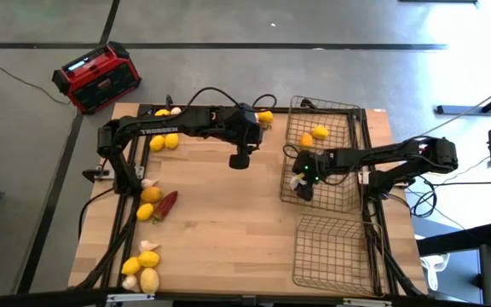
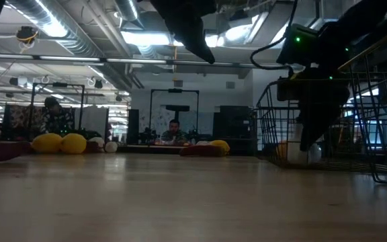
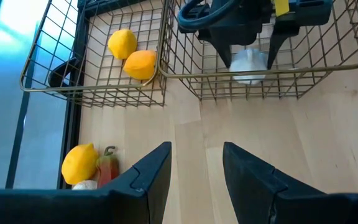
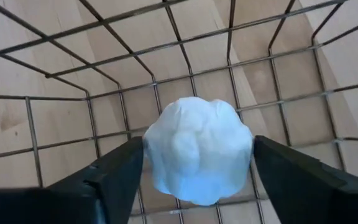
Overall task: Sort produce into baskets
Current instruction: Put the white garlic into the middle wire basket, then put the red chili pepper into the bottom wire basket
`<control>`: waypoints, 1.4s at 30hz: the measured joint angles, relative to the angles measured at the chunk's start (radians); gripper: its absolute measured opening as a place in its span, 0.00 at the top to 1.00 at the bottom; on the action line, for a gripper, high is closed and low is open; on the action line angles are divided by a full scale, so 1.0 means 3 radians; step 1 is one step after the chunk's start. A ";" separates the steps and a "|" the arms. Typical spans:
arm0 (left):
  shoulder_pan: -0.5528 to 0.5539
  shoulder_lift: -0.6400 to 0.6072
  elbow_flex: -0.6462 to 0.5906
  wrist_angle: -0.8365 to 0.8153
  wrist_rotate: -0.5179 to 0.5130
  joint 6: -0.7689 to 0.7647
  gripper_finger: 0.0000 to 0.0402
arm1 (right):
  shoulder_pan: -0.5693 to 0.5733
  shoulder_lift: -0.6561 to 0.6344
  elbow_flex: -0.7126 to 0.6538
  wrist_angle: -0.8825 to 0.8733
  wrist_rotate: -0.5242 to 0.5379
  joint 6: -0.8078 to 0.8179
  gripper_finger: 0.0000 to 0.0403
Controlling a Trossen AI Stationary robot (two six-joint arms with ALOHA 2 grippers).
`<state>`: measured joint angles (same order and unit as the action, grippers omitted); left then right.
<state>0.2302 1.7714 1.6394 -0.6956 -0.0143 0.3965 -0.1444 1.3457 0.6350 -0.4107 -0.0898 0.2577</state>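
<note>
Three bronze wire baskets stand in a row at the table's right: far, middle and near. Two lemons lie in the far basket. My right gripper reaches down into the middle basket and is opening to release a white garlic bulb. My left gripper hangs open and empty above the table's middle; it also shows in the left wrist view. More lemons, garlic bulbs and a dark red chili lie along the table's left side. My right gripper's two fingers are opening on either side of the garlic bulb. The fingers come from above, pointing down into the middle basket. The bulb sits low in the basket; I cannot tell whether it touches the mesh floor.
A lemon, a chili and a garlic bulb lie near the far edge beside the far basket. Several lemons and garlic bulbs lie at the near left corner. A red-and-black radio stands on the floor beyond the table. Bare wood lies mid-table.
</note>
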 joint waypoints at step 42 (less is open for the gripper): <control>0.0987 0.0217 -0.0969 0.1154 0.0097 -0.0653 0.65 | 0.0001 -0.1375 0.0508 -0.0900 0.0516 -0.0160 0.23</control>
<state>0.5264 1.8366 1.3486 -0.3494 0.0147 0.2006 -0.1440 0.9333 0.7876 -0.6807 0.0648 0.2096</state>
